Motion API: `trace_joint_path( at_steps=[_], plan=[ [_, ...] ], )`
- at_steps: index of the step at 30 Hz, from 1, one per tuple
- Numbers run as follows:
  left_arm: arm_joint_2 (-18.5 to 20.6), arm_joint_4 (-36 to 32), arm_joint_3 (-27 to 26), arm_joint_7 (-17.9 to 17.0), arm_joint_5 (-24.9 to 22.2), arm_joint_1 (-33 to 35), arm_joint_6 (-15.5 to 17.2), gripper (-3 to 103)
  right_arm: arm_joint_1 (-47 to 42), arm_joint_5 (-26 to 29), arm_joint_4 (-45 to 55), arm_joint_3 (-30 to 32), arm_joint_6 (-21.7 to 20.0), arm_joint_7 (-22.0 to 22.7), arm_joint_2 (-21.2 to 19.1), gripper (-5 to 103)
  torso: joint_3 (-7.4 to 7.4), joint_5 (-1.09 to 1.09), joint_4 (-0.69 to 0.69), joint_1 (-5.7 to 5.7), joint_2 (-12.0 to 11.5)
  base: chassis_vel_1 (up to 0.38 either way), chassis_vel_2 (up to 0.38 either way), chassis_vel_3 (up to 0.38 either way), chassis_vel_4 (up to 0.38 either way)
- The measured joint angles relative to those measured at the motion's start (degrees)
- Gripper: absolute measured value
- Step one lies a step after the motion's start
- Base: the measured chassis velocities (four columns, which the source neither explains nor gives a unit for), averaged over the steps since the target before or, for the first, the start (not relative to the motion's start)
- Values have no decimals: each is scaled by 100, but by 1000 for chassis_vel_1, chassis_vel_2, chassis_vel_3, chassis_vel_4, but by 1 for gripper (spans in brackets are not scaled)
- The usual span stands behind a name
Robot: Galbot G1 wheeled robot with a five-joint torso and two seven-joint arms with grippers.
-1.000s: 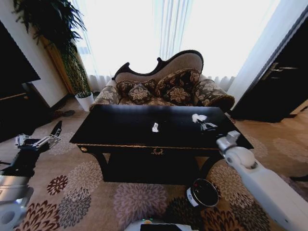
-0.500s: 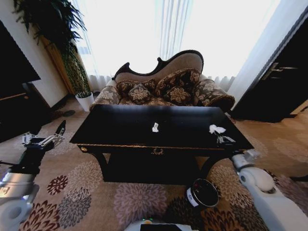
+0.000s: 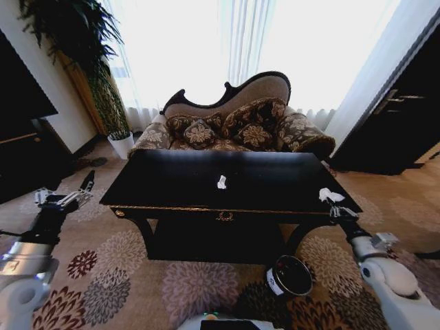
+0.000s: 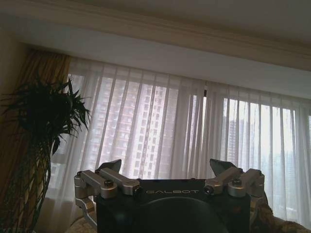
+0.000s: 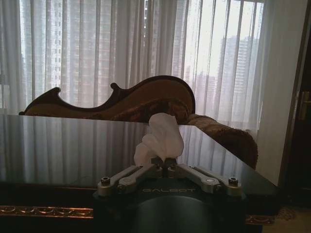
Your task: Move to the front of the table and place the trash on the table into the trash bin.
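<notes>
Paper wad [image 3: 331, 195]: white, wrinkly, pinched upright in the right gripper [image 3: 338, 206], at the table's [image 3: 172, 185] near-right corner; a second ago it was farther in over the tabletop. Right arm: forearm angled up from lower right, jaws clenched on the wad [image 5: 160, 138]. Second wad [image 3: 221, 182]: mid-table, unmoved. Trash bin [image 3: 289, 276]: on the carpet, near-right of table. Left gripper [image 3: 69, 196]: raised left of table, fingers [image 4: 112, 170] spread, empty.
</notes>
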Motion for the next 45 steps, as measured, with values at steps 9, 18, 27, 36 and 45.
trace_joint_path(
  at_steps=[9,18,27,36,45],
  plan=[
    [-29,218,79,7,109,-120,-24,100,-282,68,-32,286,105,-128,12,1,0,0,2,1,0,0,0,0,0],
    [-112,364,-71,6,109,-193,-24,100,-498,-15,-368,415,334,-308,8,1,0,1,0,1,0,0,0,0,0],
    [-23,392,-213,-9,105,-185,41,100,-326,-560,-1094,346,721,-483,-29,1,0,2,1,1,0,0,0,0,0],
    [-100,392,-188,-13,146,-160,54,100,-368,-668,-1356,463,808,-612,49,1,0,-2,1,1,0,0,0,0,0],
    [-49,314,-379,-19,31,-101,52,100,-53,-1369,-2272,-433,978,-570,297,1,0,6,1,0,0,0,0,0,0]
  ],
)
